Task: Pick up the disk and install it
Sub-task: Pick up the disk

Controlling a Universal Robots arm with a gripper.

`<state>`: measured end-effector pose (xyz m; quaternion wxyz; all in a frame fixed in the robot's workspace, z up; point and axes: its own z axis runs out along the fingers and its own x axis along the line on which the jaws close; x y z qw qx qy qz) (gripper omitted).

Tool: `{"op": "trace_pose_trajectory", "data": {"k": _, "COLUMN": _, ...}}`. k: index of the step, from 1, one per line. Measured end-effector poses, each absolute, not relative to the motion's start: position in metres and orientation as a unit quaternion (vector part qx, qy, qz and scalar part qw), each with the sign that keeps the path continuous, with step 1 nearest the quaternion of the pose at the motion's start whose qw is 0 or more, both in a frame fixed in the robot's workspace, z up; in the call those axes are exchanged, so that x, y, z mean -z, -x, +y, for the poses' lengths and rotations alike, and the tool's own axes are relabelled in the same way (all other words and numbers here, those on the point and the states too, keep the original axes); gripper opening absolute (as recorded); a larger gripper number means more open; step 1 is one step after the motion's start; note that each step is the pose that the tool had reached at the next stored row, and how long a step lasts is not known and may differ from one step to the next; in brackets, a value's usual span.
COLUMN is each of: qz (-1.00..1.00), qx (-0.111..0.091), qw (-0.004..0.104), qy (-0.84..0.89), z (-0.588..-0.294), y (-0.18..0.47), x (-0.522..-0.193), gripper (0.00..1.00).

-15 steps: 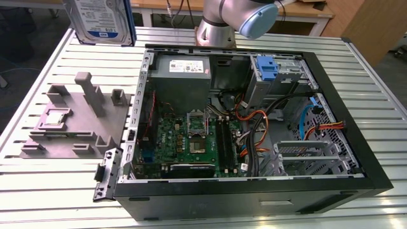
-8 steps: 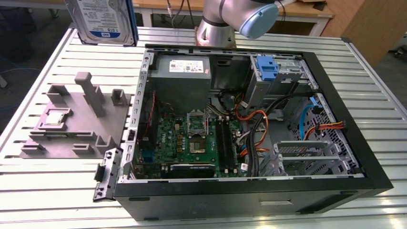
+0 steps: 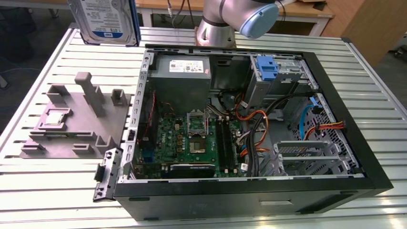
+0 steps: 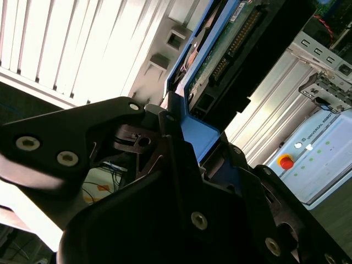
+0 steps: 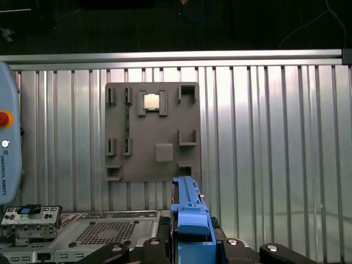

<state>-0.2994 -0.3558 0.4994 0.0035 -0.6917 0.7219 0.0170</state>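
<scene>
The disk (image 3: 103,20) hangs upright in the air at the back of the exterior view's left, its white-and-blue label facing the camera, above the slatted table. In the first wrist view its blue frame (image 5: 190,217) stands edge-on between the black fingers of my gripper (image 5: 190,245), which is shut on it. The second wrist view shows the disk's circuit-board side (image 4: 231,44) and the blue frame (image 4: 201,135) clamped in my gripper (image 4: 187,129). The disk is off to the left of the open computer case (image 3: 254,193), outside it.
A grey fixture plate (image 3: 76,124) with upright posts lies on the slatted metal table (image 3: 51,191), and a chip (image 5: 152,101) sits in one of its pockets. Inside the case are a grey power supply (image 3: 184,67), a blue latch piece (image 3: 267,67) and loose cables (image 3: 254,124).
</scene>
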Motion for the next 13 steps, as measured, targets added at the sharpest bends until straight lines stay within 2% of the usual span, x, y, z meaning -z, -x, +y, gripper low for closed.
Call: {"op": "trace_pose_trajectory", "data": {"k": 13, "qz": 0.722, "qx": -0.017, "qw": 0.004, "qy": 0.692, "z": -0.3558, "y": 0.2908, "x": -0.4994, "gripper": 0.37}}
